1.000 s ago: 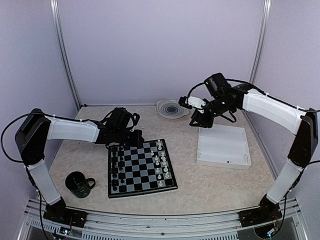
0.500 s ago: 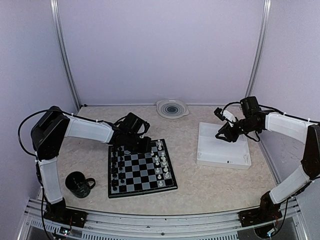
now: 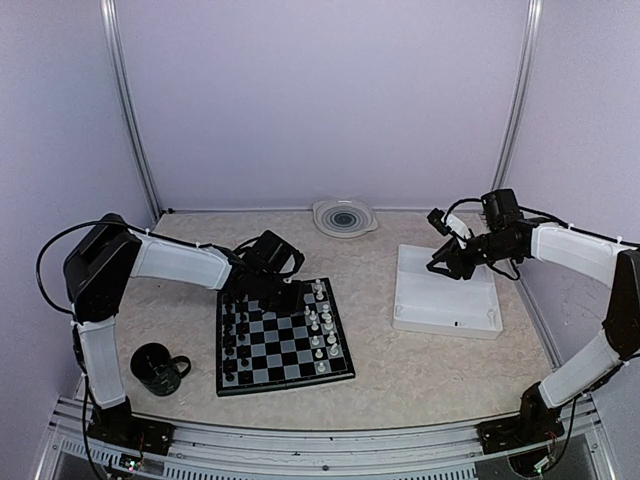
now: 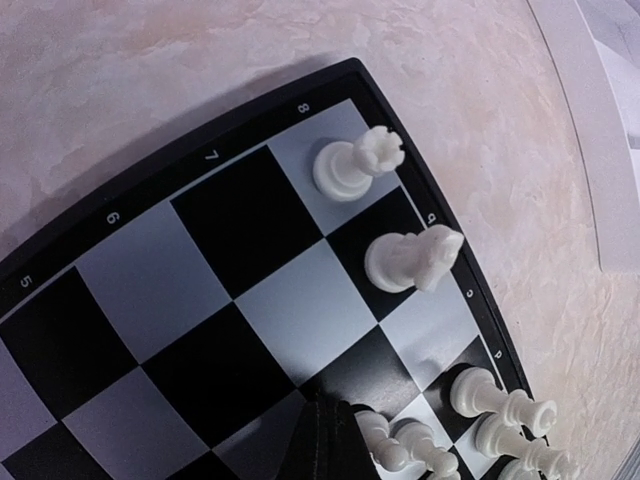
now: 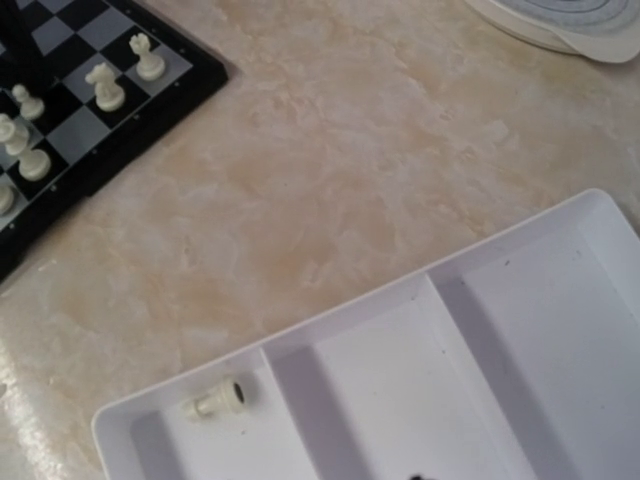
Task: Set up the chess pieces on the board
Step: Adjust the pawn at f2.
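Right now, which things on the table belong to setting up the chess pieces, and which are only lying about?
For the job: chessboard; white pieces and black pieces on it; a few white pieces lying in the white compartment tray.
Lying about: black mug; round white dish.

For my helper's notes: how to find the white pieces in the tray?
Start at the white tray right of the board. In its front end compartment lie a few white chess pieces. They lie on their sides, dark bases showing; the board's pieces stand.
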